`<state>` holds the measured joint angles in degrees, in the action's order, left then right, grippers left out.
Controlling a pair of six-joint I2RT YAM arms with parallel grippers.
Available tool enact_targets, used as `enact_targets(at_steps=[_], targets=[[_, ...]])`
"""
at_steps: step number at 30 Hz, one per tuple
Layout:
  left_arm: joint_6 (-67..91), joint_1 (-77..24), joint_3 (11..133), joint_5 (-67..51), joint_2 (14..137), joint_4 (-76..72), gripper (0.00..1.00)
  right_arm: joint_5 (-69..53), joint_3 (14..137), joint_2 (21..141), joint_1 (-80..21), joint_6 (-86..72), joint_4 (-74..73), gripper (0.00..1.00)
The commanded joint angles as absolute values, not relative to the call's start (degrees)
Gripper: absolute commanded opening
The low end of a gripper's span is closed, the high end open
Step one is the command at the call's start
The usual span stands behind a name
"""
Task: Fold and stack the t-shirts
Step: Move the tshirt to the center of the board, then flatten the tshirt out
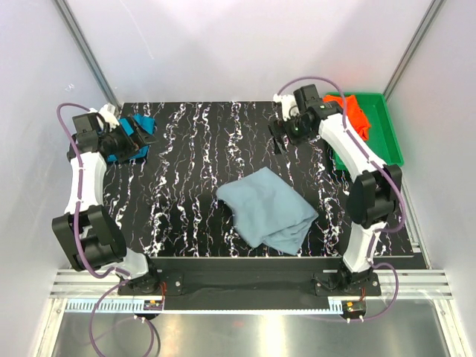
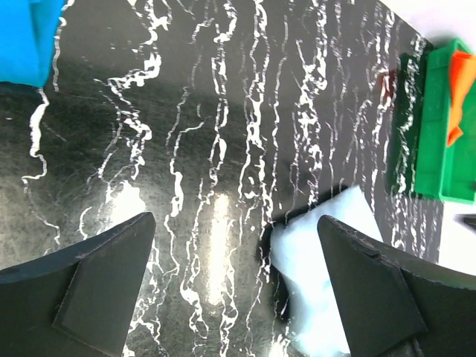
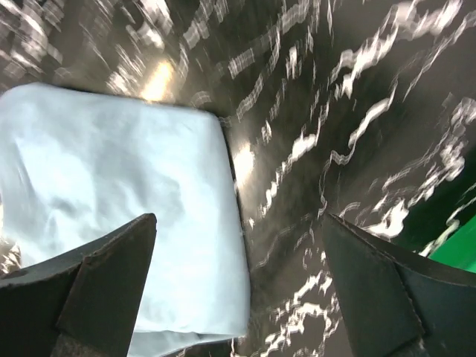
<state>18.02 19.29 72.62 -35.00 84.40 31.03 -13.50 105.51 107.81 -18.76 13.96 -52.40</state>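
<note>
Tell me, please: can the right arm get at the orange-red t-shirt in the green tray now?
Probably yes. The right gripper is open and empty, and the orange-red t-shirt lies in the green tray close beside that arm, with nothing on top.

Black white-veined table [image 1: 186, 171], pale walls [image 1: 245, 44]

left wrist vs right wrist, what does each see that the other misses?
Only left wrist: the teal-blue shirt at its top-left corner, the orange-red shirt in the green tray, and the open left claw. Only right wrist: the open, empty right claw. Both: the grey-blue shirt on the marbled table, plus some green tray.
</note>
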Motion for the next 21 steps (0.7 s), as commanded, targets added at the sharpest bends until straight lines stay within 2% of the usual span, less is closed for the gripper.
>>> enact_targets(at_steps=[1,5,8,9,14,21], targets=[[16.71,18.55,74.88,-39.81,83.32,29.35,0.99,-10.29,104.85,105.91,-15.57,15.65,-50.73,1.00],[7.76,13.55,75.58,-38.06,82.71,36.01,0.99,-4.93,108.80,110.02,-9.68,11.35,-47.82,1.00],[-3.82,5.91,77.25,-35.51,84.19,43.47,0.99,-3.16,110.03,113.09,-3.97,9.15,-46.76,1.00],[-5.61,2.06,78.39,-35.25,85.50,45.42,0.99,-3.86,110.91,114.42,-2.30,8.79,-47.37,1.00],[-9.57,-4.03,79.45,-38.85,88.94,49.39,0.99,-9.40,116.00,122.50,4.65,9.22,-49.48,1.00],[-13.44,-14.04,80.24,-36.48,95.78,51.68,0.99,-18.98,121.03,129.11,5.98,10.11,-53.09,1.00]])
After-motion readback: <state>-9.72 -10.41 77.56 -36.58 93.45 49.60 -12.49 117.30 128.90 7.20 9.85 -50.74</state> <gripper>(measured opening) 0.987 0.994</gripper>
